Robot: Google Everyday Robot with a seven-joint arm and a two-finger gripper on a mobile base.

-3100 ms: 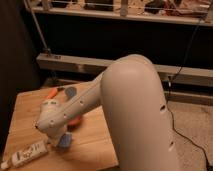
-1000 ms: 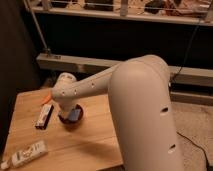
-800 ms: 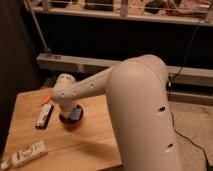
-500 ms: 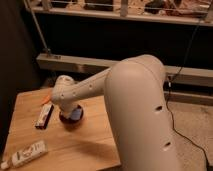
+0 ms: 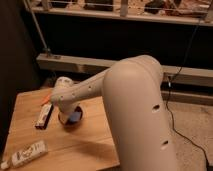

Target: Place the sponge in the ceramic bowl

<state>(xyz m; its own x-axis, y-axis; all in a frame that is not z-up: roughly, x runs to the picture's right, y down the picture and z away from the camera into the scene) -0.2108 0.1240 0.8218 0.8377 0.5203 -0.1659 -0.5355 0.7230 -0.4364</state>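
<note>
Sponge (image 5: 76,116): a blue patch showing inside the rim of the bowl (image 5: 70,123), right under the gripper (image 5: 69,111). Cannot tell whether lying loose on the bottom or held just above it. Cannot tell the gripper's state either, hidden as it is behind the wrist end of the arm (image 5: 100,85). Lying as asked by the task, or very nearly so.

Judged as to handling: light, soft, springy foam, with no risk of breaking and little of slipping. Likely to squash under a pinch and spring back, so apt to cling or bounce a little on release. Best taken across the short way, near the middle, with a light squeeze only. Flat and smaller than the bowl, so room to go in flat without catching the rim.

Bowl: small, round, dark reddish-brown, upright on the wooden table (image 5: 95,142). Ceramic by the task's word, so stiff and brittle, likely to skid or tip if knocked at the rim. Nothing seen inside but the blue patch, the rest of the inside hidden by the gripper.

Elsewhere on the table: a dark bar (image 5: 44,116) just beside the bowl, an orange thing (image 5: 46,98) behind that bar, and a white tube (image 5: 26,153) near the table's near corner, well apart from the bowl
</note>
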